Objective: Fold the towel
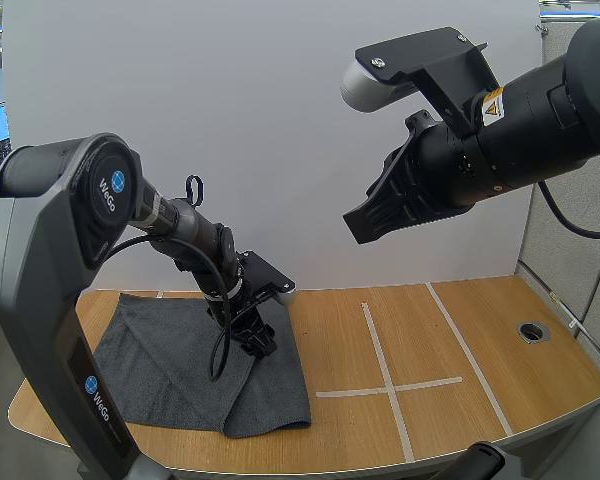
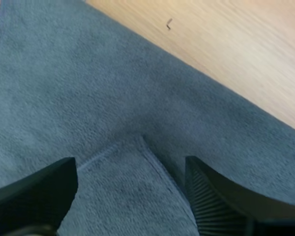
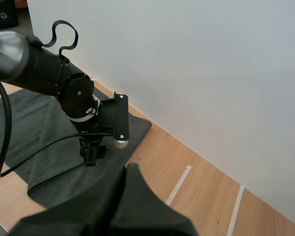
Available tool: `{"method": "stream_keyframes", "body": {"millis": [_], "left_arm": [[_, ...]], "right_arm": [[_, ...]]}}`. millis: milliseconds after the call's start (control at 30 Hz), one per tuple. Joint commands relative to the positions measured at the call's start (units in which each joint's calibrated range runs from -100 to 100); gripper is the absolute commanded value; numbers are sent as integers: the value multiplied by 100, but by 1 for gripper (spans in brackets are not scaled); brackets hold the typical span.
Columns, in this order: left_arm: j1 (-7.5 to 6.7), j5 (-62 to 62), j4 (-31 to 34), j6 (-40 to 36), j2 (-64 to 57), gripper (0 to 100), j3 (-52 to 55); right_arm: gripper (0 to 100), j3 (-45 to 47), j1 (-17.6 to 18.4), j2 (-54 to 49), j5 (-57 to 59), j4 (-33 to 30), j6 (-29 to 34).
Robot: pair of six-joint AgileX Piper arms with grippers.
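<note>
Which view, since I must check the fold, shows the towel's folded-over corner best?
The left wrist view: the corner lies on the towel, close up inside the open left tool. The high and right wrist views show more of the towel, but the left arm stands over that spot.

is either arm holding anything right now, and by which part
Nothing is held. The left gripper has its jaws open over a folded corner of the towel; the right gripper hangs shut and empty.
</note>
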Motion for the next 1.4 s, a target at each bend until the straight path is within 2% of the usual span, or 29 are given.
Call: {"method": "stream_keyframes", "body": {"millis": [0,400,933,1033,1167,1233,1300,1367], "left_arm": [[-12,-145,23,-73,97,100,-168],[-27,238,-317,99,300,100,-450],[-27,108,-306,111,662,100,-475],[-27,125,-279,111,677,89,-475],[-27,141,-268,111,677,62,-475],[-27,107,-256,111,677,52,-475],[-27,90,-256,111,677,46,-475],[-27,107,-256,111,677,43,-475]], "right_arm": [[0,20,21,-52,0,23,29],[0,20,21,-52,0,23,29],[0,20,21,-52,0,23,29],[0,20,21,-52,0,23,29],[0,20,21,-52,0,23,29],[0,20,21,-52,0,23,29],[0,20,21,-52,0,23,29],[0,20,21,-52,0,23,29]]}}
